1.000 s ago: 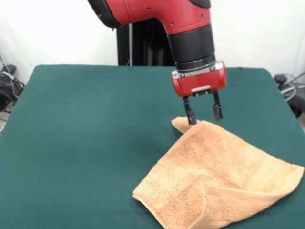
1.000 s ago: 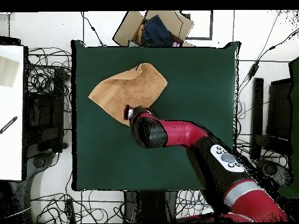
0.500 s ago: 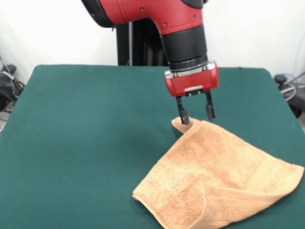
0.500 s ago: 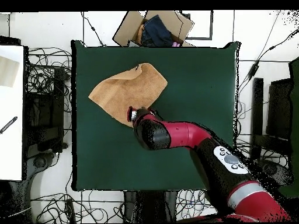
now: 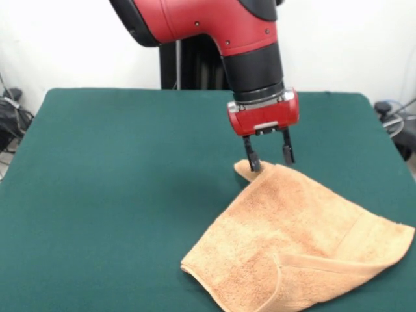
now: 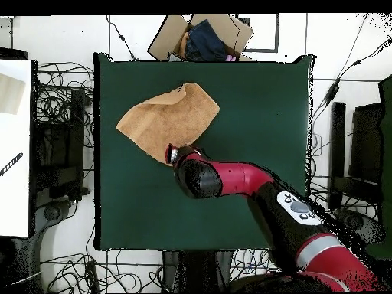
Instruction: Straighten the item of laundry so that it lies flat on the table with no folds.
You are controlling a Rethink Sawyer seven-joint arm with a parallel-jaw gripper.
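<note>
The peach-orange towel point(image 5: 292, 244) lies on the dark green table point(image 5: 117, 195) at the near right in the front view, folded over itself with a doubled flap along its near edge. One corner point(image 5: 244, 170) points toward the robot and curls up a little. My gripper point(image 5: 269, 160) hangs open just above that corner, one finger at the corner tip and the other over the towel's edge, holding nothing. In the overhead view the towel point(image 6: 164, 119) sits at the table's upper left, and the arm point(image 6: 222, 178) covers the gripper.
An open cardboard box point(image 6: 200, 37) with dark cloth inside stands beyond the table's far edge in the overhead view. Cables lie on the floor around the table. A white bench point(image 6: 14, 145) stands at the left.
The gripper shifted only slightly at the towel's far corner. The towel has not moved.
</note>
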